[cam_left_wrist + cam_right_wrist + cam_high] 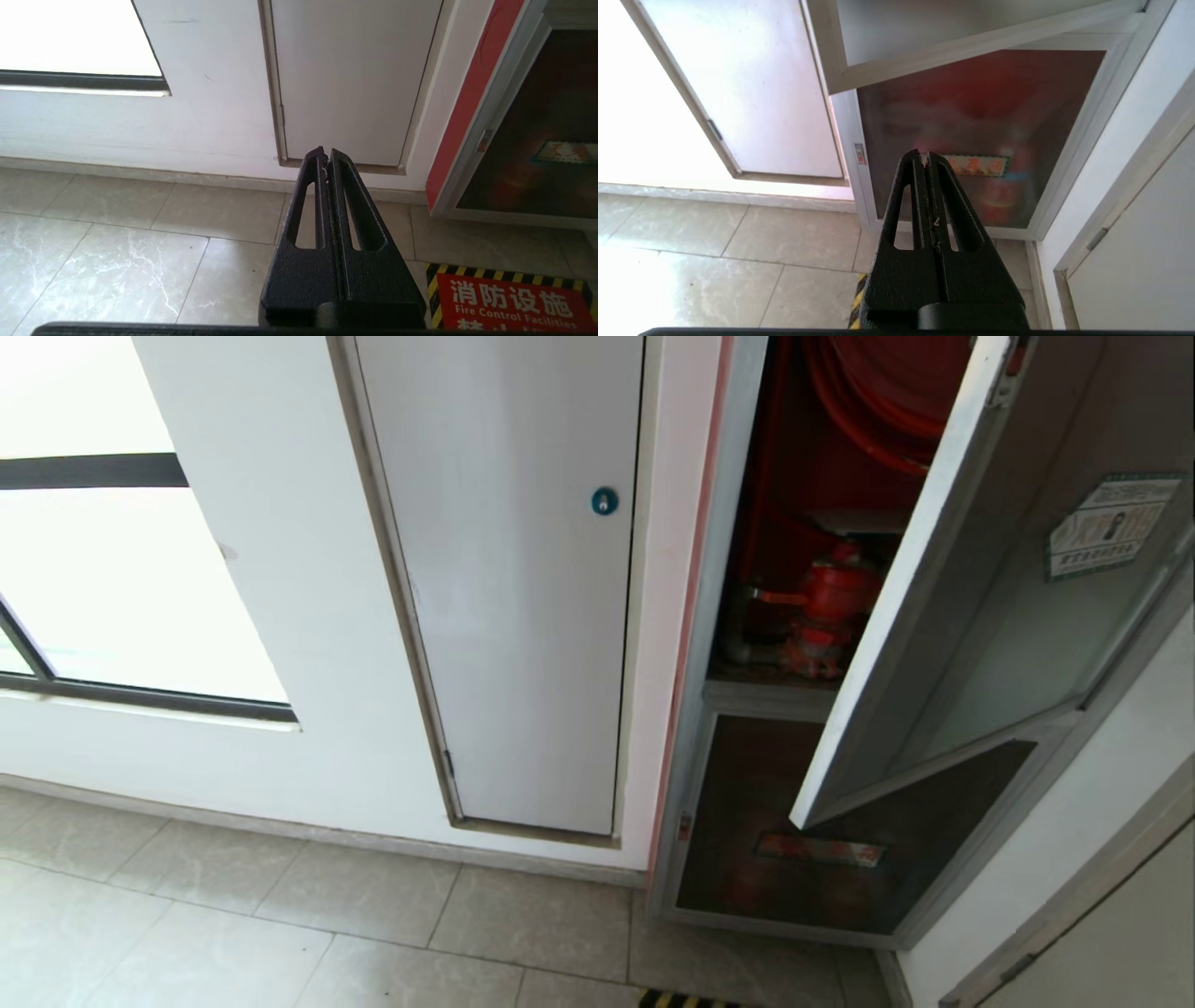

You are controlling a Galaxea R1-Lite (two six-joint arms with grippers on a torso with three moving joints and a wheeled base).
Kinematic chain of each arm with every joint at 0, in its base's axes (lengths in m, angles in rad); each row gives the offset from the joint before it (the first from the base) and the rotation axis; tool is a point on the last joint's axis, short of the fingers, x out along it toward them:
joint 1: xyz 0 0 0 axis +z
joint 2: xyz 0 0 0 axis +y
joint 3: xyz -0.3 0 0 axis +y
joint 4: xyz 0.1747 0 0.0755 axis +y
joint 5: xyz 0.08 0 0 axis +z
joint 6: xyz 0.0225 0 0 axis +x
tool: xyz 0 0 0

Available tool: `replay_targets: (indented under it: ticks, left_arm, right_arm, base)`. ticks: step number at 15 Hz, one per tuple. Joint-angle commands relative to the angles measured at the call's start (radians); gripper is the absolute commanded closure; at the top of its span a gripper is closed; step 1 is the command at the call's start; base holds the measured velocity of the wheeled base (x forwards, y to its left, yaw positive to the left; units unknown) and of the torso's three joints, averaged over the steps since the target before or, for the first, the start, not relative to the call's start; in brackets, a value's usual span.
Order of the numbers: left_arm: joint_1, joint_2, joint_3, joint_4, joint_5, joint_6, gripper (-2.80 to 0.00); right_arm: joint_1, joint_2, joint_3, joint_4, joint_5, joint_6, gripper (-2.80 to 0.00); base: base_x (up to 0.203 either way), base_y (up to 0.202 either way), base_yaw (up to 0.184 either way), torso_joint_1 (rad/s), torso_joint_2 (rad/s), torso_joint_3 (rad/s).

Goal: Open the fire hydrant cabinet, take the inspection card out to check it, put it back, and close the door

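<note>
The fire hydrant cabinet (pixel 695 691) stands at the right, with its door (pixel 990 616) swung partly open toward me. A green-bordered sticker (pixel 1111 527) is on the door's glass. Inside the red interior I see the red hose reel (pixel 887 392) and the red valve (pixel 831 607). The inspection card (pixel 854 521) shows as a flat grey sheet just above the valve. Neither arm is in the head view. My left gripper (pixel 325 158) is shut and empty, low over the floor tiles. My right gripper (pixel 924 156) is shut and empty, facing the lower glass panel (pixel 985 140) under the door's bottom edge (pixel 971 46).
A plain white panel with a blue round lock (pixel 605 501) is set in the wall left of the cabinet. A window (pixel 121 569) lies further left. A red floor sign with yellow-black stripes (pixel 509 303) lies before the cabinet. A white wall (pixel 1074 859) closes in the right side.
</note>
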Motion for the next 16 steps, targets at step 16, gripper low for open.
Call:
replay_targets:
  ticks: [16]
  left_arm:
    - [0.0,0.002,0.0,-0.001,0.0,0.002,0.0]
  right_arm:
    - [0.0,0.002,0.0,0.0,-0.001,0.001,0.0]
  base:
    - [-0.061,0.0,0.0,0.002,0.0,0.0]
